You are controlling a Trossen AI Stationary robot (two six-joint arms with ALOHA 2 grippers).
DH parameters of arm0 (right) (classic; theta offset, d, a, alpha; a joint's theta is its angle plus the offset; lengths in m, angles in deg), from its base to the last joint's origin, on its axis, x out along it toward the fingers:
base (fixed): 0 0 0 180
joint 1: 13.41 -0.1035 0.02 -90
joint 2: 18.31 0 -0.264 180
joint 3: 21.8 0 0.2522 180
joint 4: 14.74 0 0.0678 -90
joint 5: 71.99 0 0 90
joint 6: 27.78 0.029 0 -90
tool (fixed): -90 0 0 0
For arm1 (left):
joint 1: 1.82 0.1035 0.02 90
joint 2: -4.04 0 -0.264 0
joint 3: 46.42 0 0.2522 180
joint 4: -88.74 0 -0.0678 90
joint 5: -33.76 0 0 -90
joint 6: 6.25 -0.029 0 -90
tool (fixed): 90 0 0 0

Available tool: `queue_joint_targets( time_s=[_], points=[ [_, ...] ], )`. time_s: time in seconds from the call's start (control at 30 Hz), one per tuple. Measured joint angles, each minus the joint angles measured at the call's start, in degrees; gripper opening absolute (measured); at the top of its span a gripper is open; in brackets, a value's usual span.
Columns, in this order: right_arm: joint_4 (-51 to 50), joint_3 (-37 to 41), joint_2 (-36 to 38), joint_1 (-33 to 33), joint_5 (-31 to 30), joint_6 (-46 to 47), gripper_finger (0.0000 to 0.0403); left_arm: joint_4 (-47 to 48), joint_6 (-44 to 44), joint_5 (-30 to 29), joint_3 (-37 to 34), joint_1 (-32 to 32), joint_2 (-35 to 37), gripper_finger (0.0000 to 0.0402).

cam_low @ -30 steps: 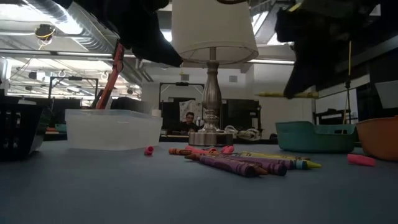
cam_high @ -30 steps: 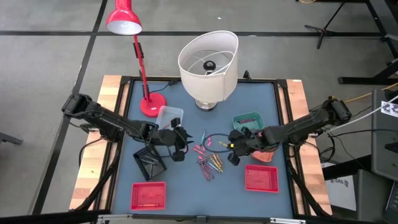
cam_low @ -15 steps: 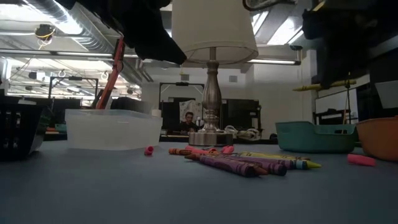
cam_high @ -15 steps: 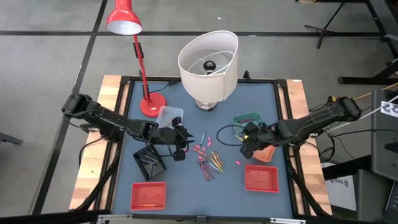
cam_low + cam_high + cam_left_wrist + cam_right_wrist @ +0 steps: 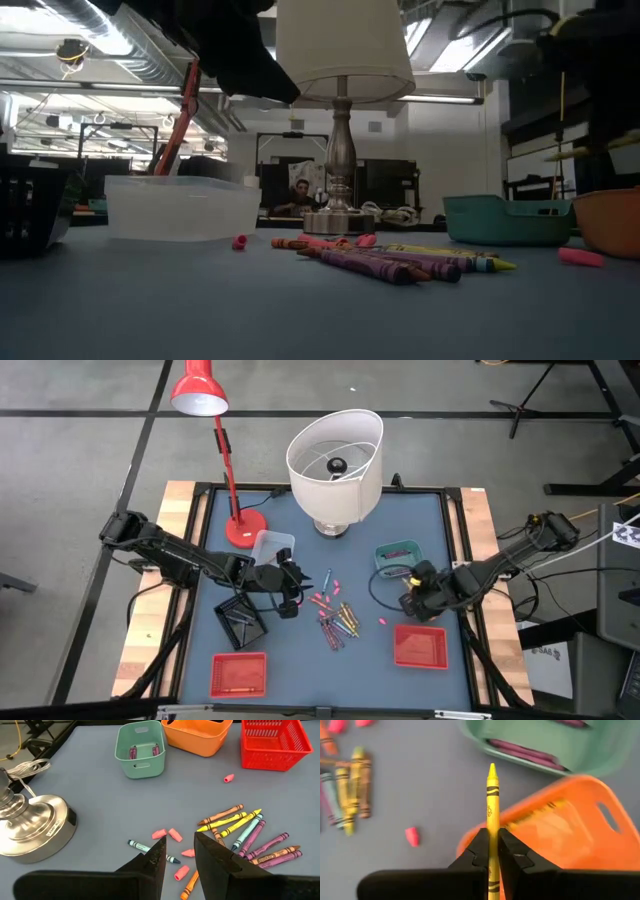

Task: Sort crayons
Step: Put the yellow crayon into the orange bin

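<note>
The sorting looks partly done: purple wax crayons already lie in the small teal plastic bin [image 5: 139, 747], a yellow or orange one or two in the glossy orange plastic tub [image 5: 560, 827], and the right gripper [image 5: 491, 851] has its jaws clamped on a slim yellow paper-wrapped crayon [image 5: 492, 805], poised over that tub's rim. Most of the work remains, I judge: a loose heap of thin paper-labelled crayons [image 5: 338, 622] in purple, yellow, orange and blue lies mid-desk on the smooth blue-grey desk [image 5: 300, 670], with stubby pink bits [image 5: 167, 834] scattered beside it. The left gripper [image 5: 178, 857] hovers above that heap, near the clear plastic box [image 5: 272, 544], its jaws parted and holding nothing. Two red mesh baskets [image 5: 420, 646] sit at the desk's near edge; one shows a single crayon
</note>
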Motion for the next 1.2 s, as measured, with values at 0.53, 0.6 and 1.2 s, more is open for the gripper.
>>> queue_joint_targets(
  time_s=[0.53, 0.6, 1.2],
  points=[
    [-10.14, -0.02, -8.49, -8.47, -3.71, 18.25, 0.0016, 0.0, 0.0, -0.07, 0.0, 0.0, 0.0, 0.0085],
    [-10.13, -0.02, -10.64, -8.47, -3.72, 18.05, 0.0016, 0.0, 0.0, -0.07, 0.0, 0.0, 0.0, 0.0085],
    [-6.91, -0.02, -23.2, -8.44, -3.68, 17.82, 0.0028, -14.21, -5.62, 5.74, 0.04, -0.04, -0.02, 0.0085]
  ],
)
